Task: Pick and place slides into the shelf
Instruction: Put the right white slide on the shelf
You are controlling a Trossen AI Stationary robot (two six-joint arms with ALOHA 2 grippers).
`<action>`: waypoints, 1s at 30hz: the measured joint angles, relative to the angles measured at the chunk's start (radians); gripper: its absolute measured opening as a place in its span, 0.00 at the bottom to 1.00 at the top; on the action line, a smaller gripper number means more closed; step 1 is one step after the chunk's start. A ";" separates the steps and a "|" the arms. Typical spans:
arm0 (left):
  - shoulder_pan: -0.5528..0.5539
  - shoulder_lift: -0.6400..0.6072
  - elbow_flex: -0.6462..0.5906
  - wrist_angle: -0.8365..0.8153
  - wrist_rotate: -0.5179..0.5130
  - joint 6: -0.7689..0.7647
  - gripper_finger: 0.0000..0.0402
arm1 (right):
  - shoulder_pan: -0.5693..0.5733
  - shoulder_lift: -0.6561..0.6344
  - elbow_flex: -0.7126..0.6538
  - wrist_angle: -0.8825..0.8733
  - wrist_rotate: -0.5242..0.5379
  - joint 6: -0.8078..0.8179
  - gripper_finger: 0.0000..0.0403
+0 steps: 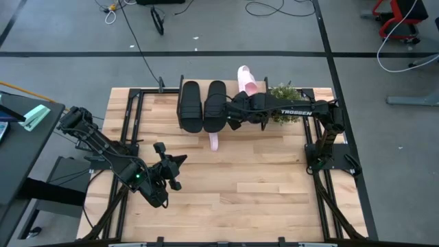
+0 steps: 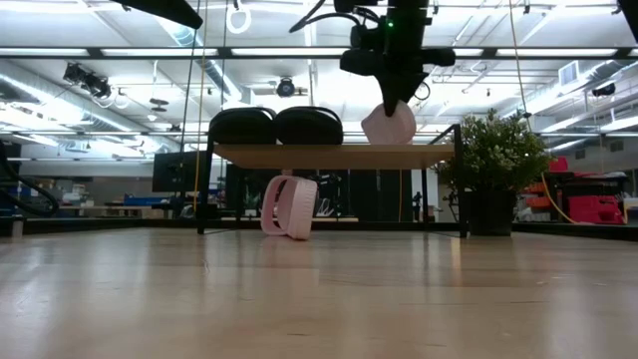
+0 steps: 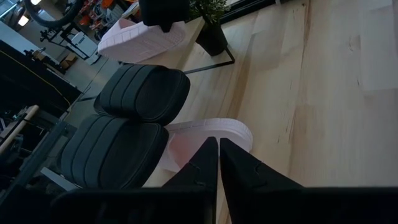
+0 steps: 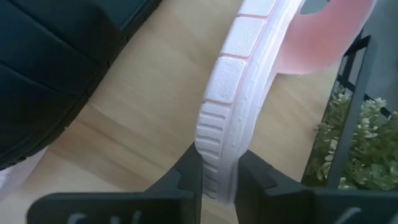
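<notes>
Right tool [image 4: 217,177] is up over the shelf [image 2: 329,156], at the 12 o'clock edge of the bench [image 1: 260,192], its two fingers pinched tight on the sole edge of a pink slide [image 4: 249,81]. The slide hangs on its edge from the tool, its lower end just at the shelf's wood top in the low view, at the 3 o'clock side of the two black slides [image 1: 202,106]. Those two black ones sit side by side on the shelf top, touching each other, straps up.

The second pink slide [image 2: 288,206] is down on the bench under the shelf, standing on its side, its end poking out from the shelf's 6 o'clock edge in the high view. A small potted plant [image 2: 495,170] stands at the shelf's 3 o'clock end, just beside the frame leg.

Left tool [image 1: 167,159] hovers over the bench around 8 o'clock from the shelf, well apart from it, fingers closed together and carrying nothing, pointed toward the slides.
</notes>
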 joint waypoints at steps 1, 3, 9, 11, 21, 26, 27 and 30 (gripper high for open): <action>0.000 0.000 0.000 0.000 0.000 0.000 0.06 | -0.001 0.000 0.000 0.004 -0.006 -0.007 0.16; 0.000 0.000 0.000 0.000 0.000 0.000 0.05 | -0.001 0.000 0.000 0.007 -0.015 -0.023 0.17; 0.000 0.000 0.000 0.000 0.000 0.000 0.03 | 0.000 0.000 0.000 0.011 -0.021 -0.059 0.16; 0.000 0.000 0.000 0.000 0.000 0.000 0.03 | 0.000 0.000 0.000 0.024 -0.023 -0.071 0.17; 0.000 0.000 0.000 0.000 0.000 0.000 0.05 | 0.002 0.000 0.000 0.078 -0.049 -0.124 0.20; 0.000 0.000 0.000 0.000 0.000 0.000 0.03 | 0.002 0.000 0.000 0.078 -0.067 -0.143 0.20; 0.000 0.000 0.000 0.000 0.000 -0.001 0.03 | 0.002 0.000 0.000 0.078 -0.068 -0.146 0.20; 0.000 0.000 0.000 0.000 0.000 0.000 0.03 | 0.002 0.000 0.000 0.078 -0.071 -0.170 0.20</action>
